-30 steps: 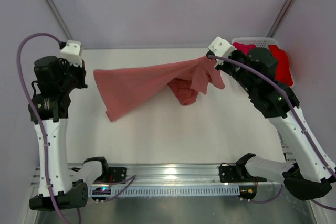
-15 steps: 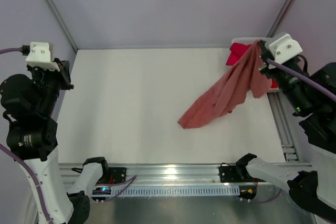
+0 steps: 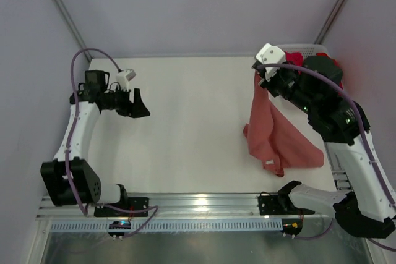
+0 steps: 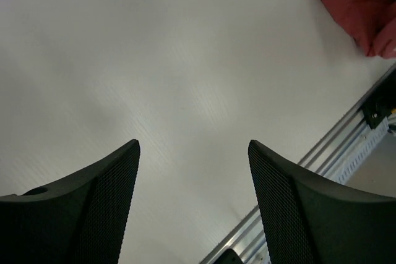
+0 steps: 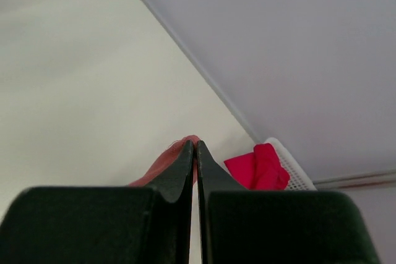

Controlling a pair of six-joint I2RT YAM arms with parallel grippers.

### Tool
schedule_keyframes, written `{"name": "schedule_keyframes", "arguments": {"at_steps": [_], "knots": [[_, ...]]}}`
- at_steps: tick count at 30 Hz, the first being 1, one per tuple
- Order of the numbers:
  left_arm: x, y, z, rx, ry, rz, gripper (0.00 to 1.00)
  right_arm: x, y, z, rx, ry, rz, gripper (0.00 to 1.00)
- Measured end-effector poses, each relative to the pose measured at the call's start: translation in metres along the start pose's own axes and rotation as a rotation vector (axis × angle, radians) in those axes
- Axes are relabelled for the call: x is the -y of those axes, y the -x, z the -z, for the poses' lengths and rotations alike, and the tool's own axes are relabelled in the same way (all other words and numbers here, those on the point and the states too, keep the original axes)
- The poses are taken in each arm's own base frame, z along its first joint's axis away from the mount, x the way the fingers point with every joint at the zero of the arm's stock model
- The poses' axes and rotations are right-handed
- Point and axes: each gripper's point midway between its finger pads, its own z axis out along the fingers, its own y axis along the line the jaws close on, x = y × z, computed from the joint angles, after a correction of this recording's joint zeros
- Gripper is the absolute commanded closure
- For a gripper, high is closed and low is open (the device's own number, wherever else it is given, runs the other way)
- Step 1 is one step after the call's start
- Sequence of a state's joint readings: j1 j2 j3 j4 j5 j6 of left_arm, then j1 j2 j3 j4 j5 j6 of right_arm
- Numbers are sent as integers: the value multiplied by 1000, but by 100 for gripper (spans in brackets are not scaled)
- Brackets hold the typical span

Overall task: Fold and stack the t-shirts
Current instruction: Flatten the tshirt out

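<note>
A salmon t-shirt point(image 3: 272, 134) hangs from my right gripper point(image 3: 257, 73), which is shut on its top edge at the back right. Its lower part lies bunched on the white table point(image 3: 198, 128). The right wrist view shows the jaws point(image 5: 196, 144) pinched together on a bit of salmon cloth point(image 5: 166, 160). My left gripper point(image 3: 143, 104) hovers open over the table's left side, holding nothing. In the left wrist view its fingers point(image 4: 111, 202) stand wide apart over bare table, and the salmon t-shirt point(image 4: 359, 4) shows far off. A red t-shirt point(image 5: 260, 168) lies in the basket.
The white plastic basket point(image 3: 307, 47) stands at the back right corner, behind my right arm, with red cloth point(image 3: 296, 59) in it. A metal rail point(image 3: 204, 202) runs along the near edge of the table. Grey walls close in the back and sides.
My left gripper has opened. The right gripper swung the shirt from its stretched spread to the right side, where it now hangs and drapes.
</note>
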State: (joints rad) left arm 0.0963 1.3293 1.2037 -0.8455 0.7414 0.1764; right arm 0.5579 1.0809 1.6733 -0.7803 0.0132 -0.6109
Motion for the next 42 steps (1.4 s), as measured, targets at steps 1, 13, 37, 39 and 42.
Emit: {"name": "schedule_keyframes", "arguments": {"at_steps": [1,13,37,39,42], "knots": [[-1,-2,-9,-41,-30,1,27,-5,0,-9,-4,26,-11,97],[-4,-3,-34,-96,-107,-39,23,-122,69,-103,43,350,57,97],[-27,-24,-46,-160,-37,-36,25,-202,20,73,190,842,287,97],[-27,-20,-48,-162,-39,-42,26,-199,-24,60,78,781,298,97],[-23,-14,-52,-173,-52,-70,28,-207,-76,48,-73,772,301,97]]}}
